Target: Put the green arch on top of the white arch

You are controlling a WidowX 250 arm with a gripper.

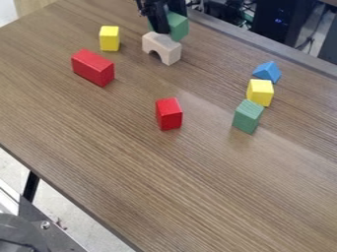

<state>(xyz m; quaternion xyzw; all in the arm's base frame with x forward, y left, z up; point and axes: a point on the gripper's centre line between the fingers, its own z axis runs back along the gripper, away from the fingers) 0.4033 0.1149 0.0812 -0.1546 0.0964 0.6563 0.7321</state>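
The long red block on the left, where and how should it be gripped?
Probably best around the middle of the long red block, coming from above and squeezing its two long sides. It lies lengthwise on the table with flat, parallel sides, and the nearest yellow block stands apart from it.

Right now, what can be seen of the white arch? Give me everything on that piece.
The white arch is a pale, off-white block with a matte, wood-like look and a rounded opening cut through its lower part. It stands upright on its two legs on the brown table, near the view's top edge. The black gripper and a green block are right at its upper far side; whether either touches it, I cannot tell.
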